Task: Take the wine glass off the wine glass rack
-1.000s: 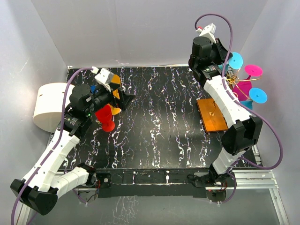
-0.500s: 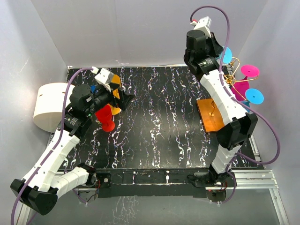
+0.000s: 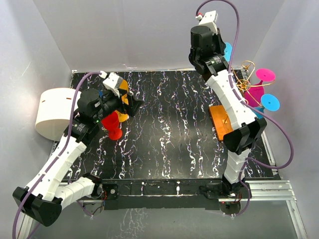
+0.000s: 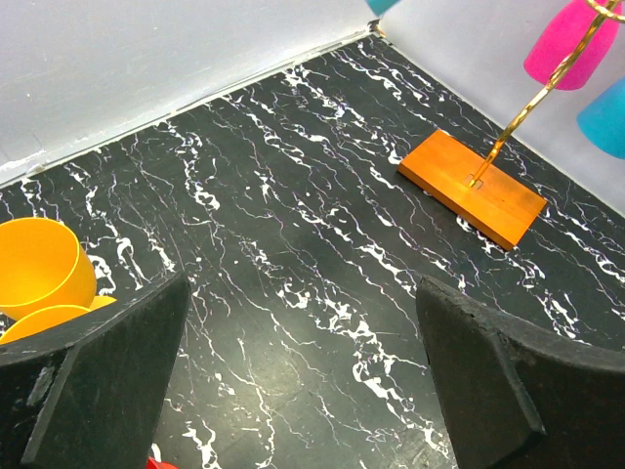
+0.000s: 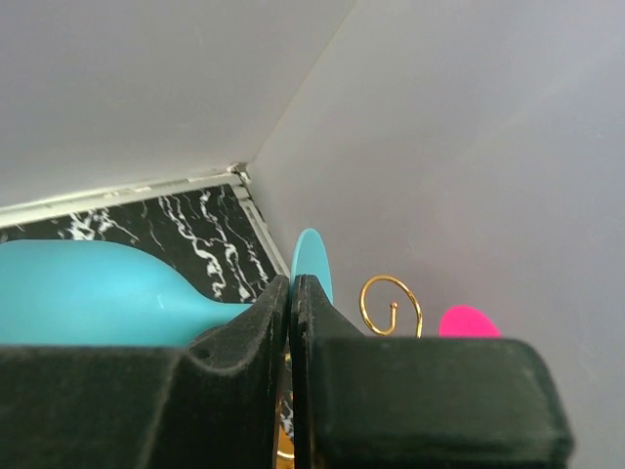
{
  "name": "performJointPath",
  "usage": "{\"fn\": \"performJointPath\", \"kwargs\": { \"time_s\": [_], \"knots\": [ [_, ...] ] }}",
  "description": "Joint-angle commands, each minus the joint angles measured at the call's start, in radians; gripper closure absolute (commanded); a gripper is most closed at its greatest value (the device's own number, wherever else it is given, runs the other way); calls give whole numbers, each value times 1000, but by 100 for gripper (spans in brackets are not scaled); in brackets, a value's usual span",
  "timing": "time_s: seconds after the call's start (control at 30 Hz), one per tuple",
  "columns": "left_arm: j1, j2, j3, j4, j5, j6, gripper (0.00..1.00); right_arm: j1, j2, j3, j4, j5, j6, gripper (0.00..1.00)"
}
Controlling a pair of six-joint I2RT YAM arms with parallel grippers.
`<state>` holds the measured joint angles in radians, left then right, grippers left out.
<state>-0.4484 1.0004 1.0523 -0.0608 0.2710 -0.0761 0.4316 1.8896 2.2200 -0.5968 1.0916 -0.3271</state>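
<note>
The wine glass rack has an orange base (image 3: 225, 122) and gold looped hooks (image 3: 245, 75) at the right of the table. A pink glass (image 3: 256, 93) and a cyan glass (image 3: 269, 103) hang on it. My right gripper (image 3: 219, 55) is raised behind and left of the hooks, shut on the stem of another cyan wine glass (image 3: 228, 51). In the right wrist view the gripper (image 5: 293, 285) pinches the stem between the bowl (image 5: 88, 293) and the foot (image 5: 312, 262), apart from a gold hook (image 5: 391, 305). My left gripper (image 3: 130, 105) is open and empty; its view shows the rack base (image 4: 472, 188).
A red glass (image 3: 112, 127) and orange cups (image 3: 122, 115) stand under my left arm; the orange cups also show in the left wrist view (image 4: 39, 269). A white cylinder (image 3: 52, 113) stands off the table's left edge. Grey walls close the back and the sides.
My right gripper has risen and moved left and back, carrying the cyan wine glass away from the gold hooks. The left arm has barely moved.
</note>
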Motion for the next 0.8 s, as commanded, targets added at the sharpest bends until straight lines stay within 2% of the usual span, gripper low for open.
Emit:
{"fn": "performJointPath", "kwargs": {
  "time_s": [0.0,0.2,0.33,0.43,0.6,0.77],
  "knots": [
    [-6,9,-15,20,-30,27,1,-2,8,104,13,-45,86,100],
    [-6,26,-33,27,-64,47,1,25,6,172,-32,-184,241,100],
    [-6,42,3,-27,-84,4,1,48,-58,140,-61,-407,396,100],
    [-6,42,72,-112,-68,-95,1,48,-135,48,-33,-587,503,100],
    [-6,-60,92,-140,-33,-333,1,48,-270,-156,81,-874,639,100],
    [-6,-121,128,-275,-128,-541,1,48,-323,-266,172,-1120,758,100]
  ]
}}
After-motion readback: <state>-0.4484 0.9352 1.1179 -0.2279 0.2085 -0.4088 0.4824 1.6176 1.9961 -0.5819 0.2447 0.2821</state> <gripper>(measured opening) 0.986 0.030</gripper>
